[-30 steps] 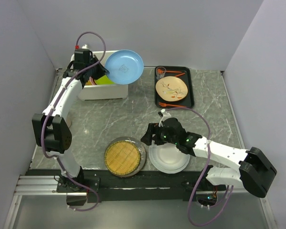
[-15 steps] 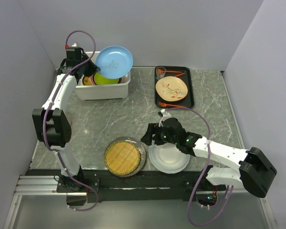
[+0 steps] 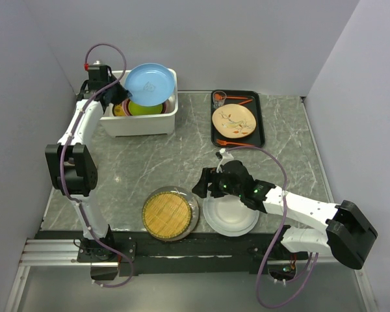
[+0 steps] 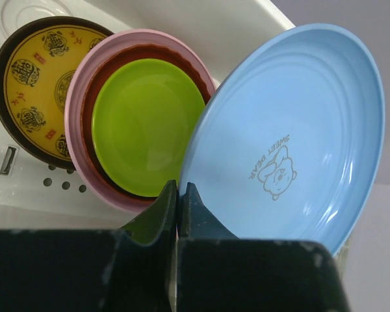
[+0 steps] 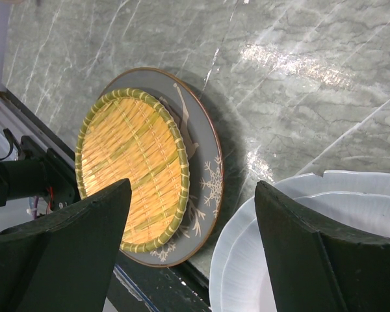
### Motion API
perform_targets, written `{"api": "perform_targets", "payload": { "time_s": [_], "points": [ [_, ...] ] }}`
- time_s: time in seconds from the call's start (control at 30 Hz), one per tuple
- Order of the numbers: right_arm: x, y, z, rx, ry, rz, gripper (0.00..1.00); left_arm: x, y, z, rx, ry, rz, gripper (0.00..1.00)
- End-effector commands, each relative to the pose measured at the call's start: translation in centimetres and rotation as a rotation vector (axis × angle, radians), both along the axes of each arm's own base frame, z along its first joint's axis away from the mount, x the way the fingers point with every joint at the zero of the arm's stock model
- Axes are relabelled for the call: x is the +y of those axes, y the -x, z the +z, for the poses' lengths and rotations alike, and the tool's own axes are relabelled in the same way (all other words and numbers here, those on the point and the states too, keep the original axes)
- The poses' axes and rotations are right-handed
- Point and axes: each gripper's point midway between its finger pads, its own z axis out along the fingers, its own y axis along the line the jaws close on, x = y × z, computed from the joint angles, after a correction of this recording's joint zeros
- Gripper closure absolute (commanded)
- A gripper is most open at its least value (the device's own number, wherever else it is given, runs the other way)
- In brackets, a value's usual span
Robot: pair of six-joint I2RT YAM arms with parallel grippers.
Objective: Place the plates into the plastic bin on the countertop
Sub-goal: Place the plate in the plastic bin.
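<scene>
At the far left of the counter [image 3: 149, 162] stands the white bin [image 3: 143, 123]. The left gripper [image 4: 177, 195] is closed tight on the rim of a blue plate [image 4: 292, 130], its fingers nearly meeting. It holds the plate tilted over the right part of the bin; I cannot tell whether the plate touches the bin. Inside the bin, a lime green plate [image 4: 146, 123] lies in a red-brown plate [image 4: 90, 107], which sits in a pink plate [image 4: 75, 110]. To their left is a yellow plate [image 4: 32, 78] with dark marks and a dark rim.

At the near edge, a woven yellow dish [image 5: 133, 169] rests on a dark plate [image 5: 205, 182] with white figures. Just beside it to the right are stacked white plates [image 5: 325, 227]. The right gripper [image 5: 194, 188] hangs above the gap between them, spread wide and holding nothing.

At the far right, a black tray [image 3: 260, 130] carries a peach plate [image 3: 233, 120].
</scene>
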Motion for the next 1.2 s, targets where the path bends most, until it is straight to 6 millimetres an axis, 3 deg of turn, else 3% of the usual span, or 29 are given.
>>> {"api": "perform_targets", "payload": {
  "time_s": [0.0, 0.27, 0.7, 0.73, 0.93, 1.17],
  "points": [
    [0.1, -0.6, 0.7, -0.029, -0.009, -0.011, 0.16, 1.0, -1.4, 1.3, -0.052, -0.019, 0.037, 0.99],
    [-0.2, -0.5, 0.5, -0.026, -0.001, -0.017, 0.16, 0.9, -1.7, -1.3, -0.011, -0.009, 0.038, 0.99],
    [-0.2, -0.5, 0.3, -0.023, 0.001, -0.015, 0.16, 2.4, -1.7, -3.9, 0.045, -0.076, 0.094, 0.99],
    [-0.2, -0.5, 0.3, -0.024, 0.001, -0.014, 0.16, 3.7, -1.6, -4.0, 0.047, -0.075, 0.115, 0.98],
    [-0.2, -0.5, 0.2, -0.022, 0.010, -0.015, 0.16, 4.0, -1.5, -4.4, 0.051, -0.074, 0.122, 0.91],
    [-0.2, -0.6, 0.3, -0.022, 0.012, -0.014, 0.16, 4.1, -1.6, -3.6, 0.031, -0.071, 0.118, 0.76]
  ]
}}
